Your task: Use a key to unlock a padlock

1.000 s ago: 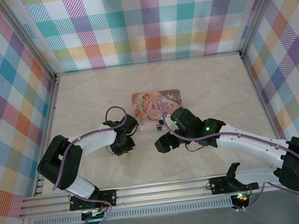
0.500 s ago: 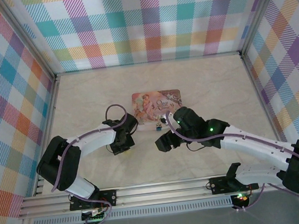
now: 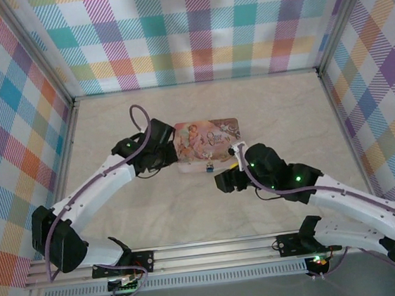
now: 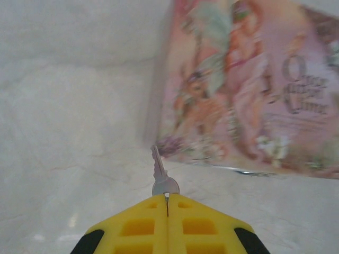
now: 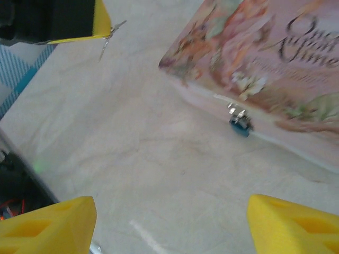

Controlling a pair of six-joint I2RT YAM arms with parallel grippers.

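Beside the pink floral tin (image 3: 207,134), my left gripper (image 4: 167,198) is pinching the thin silvery key (image 4: 161,180); right gripper (image 5: 169,207) is gaping empty; tiny blue padlock (image 5: 239,126) likely swings, so grip its body.

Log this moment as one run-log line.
left pincer: shut on key | right pincer: open, empty | padlock: hanging on clasp of pink floral tin | key not inserted

Lighting is bright, even and diffuse in all views; its direction cannot be told. Top external view: sharp throughout, with faint soft shadows beside the arms (image 3: 96,190) at centre frame. Left wrist view: the pink tin (image 4: 249,84) at upper right is blurred; the key (image 4: 159,172) at lower centre is sharper. Right wrist view: soft overall; the yellow fingertips (image 5: 47,225) in the bottom corners are out of focus.
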